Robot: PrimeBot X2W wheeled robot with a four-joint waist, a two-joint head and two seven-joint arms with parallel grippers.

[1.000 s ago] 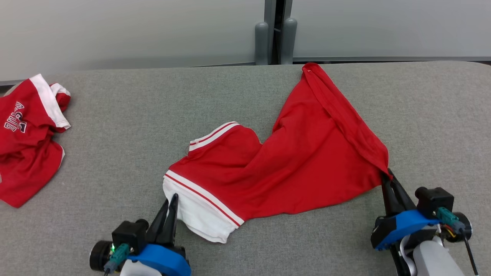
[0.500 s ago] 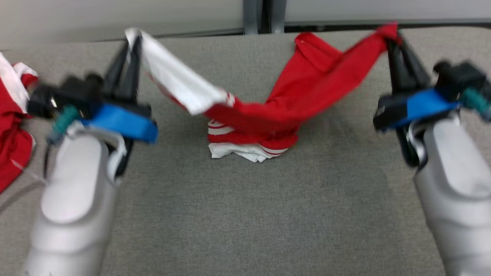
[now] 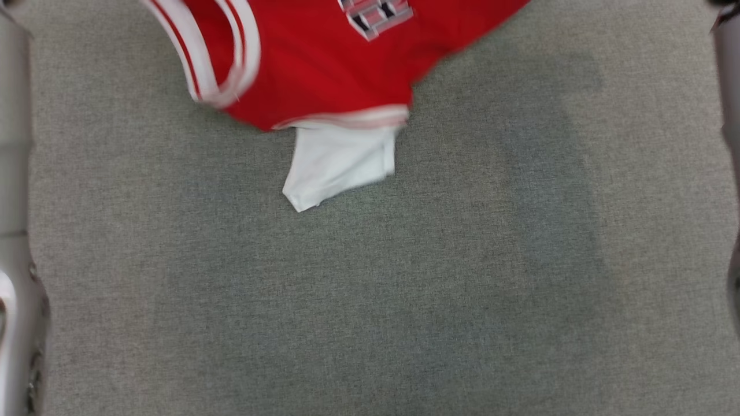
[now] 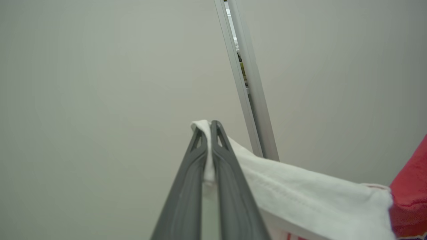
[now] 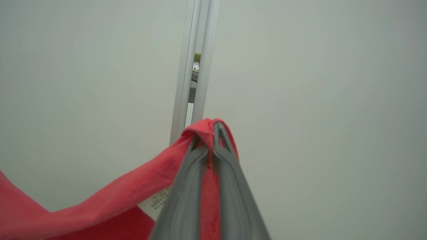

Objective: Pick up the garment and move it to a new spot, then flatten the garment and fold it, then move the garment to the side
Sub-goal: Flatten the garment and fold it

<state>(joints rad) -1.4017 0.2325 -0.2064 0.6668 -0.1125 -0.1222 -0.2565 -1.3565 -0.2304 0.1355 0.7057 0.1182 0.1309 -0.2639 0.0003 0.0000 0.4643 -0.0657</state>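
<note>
**Head view.** The garment (image 3: 324, 63), red with white-and-red striped trim, is seen hanging across the top of the frame, its upper part cut off by the edge. A printed emblem (image 3: 376, 11) is noted on it; it is blurred and not legible. A white sleeve (image 3: 341, 164) hangs lowest, over the grey table (image 3: 404, 300); whether it touches the surface cannot be told. A pale left forearm (image 3: 11, 173) is recorded along the left edge and a right forearm (image 3: 729, 86) along the right edge, both well apart from the hanging sleeve.

**Left wrist view.** The left gripper (image 4: 209, 125) is found clamped on a white edge of the garment, with a strip of cloth pinched between the fingers up to the tips. The white cloth runs off to the lower right, where red fabric begins. Behind it, a plain pale wall panel (image 4: 100, 83) and a slanting metal post (image 4: 248, 93) are recorded.

**Right wrist view.** The right gripper (image 5: 208, 128) is found closed on a red fold of the garment — the cloth is wrapped over the fingertips and trails away to the lower left. A pale panel and a metal post stand behind here as well.
</note>
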